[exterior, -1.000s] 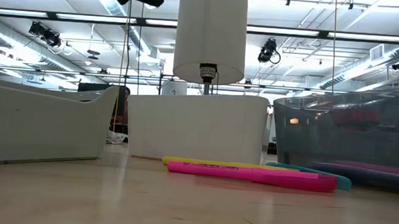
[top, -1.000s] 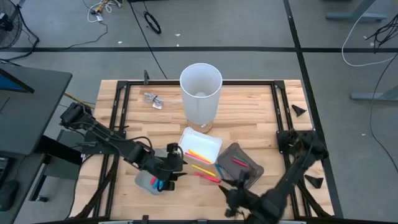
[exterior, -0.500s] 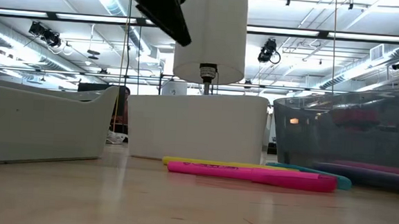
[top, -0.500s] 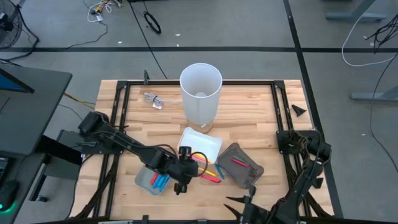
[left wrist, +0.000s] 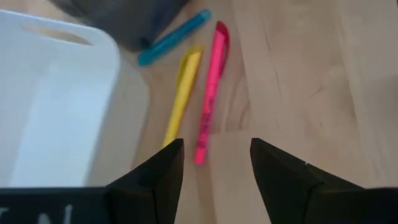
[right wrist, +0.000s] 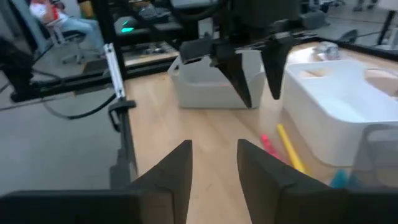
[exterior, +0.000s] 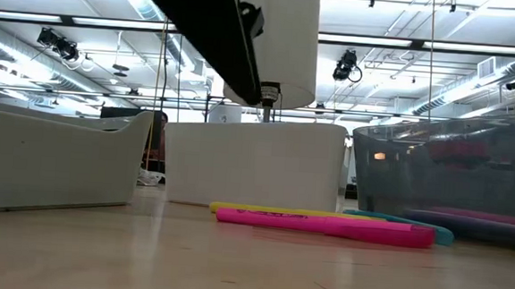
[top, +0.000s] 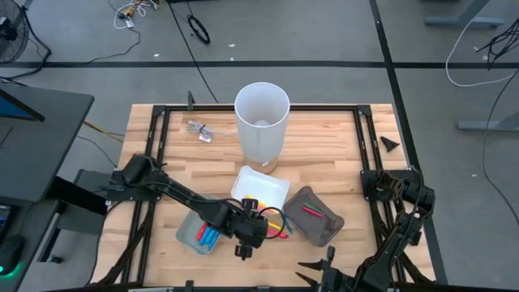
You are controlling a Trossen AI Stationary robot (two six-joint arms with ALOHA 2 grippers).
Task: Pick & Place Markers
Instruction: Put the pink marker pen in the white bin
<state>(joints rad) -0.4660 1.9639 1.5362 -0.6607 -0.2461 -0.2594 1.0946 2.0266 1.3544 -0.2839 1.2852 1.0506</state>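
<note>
Left gripper (top: 248, 236): held above the table near its front middle, with the fingers spread apart and nothing between them; in the left wrist view the two dark fingers (left wrist: 157, 174) are seen over bare wood.
Pink marker (left wrist: 211, 92): lying flat on the table just beyond the left fingers, its near end seen between them.
Yellow marker (left wrist: 182, 95): lying beside the pink marker, almost parallel to it, on the side of the white tray.
Blue marker (left wrist: 173, 46): lying at an angle past the far ends of those two, next to the dark tray.
White tray (top: 261, 189): placed in the middle of the table, just beside the loose markers.
Dark tray (top: 314, 215): placed to the right of the white tray; a pink marker (top: 311, 211) is seen inside it.
Grey tray (top: 198, 234): placed to the left of the left gripper; blue and red markers (top: 208, 236) are lying in it.
White cup (top: 262, 122): standing upright behind the white tray.
Right gripper (top: 319, 268): low at the front edge of the table, right of centre, with the fingers (right wrist: 176, 171) open and empty.
</note>
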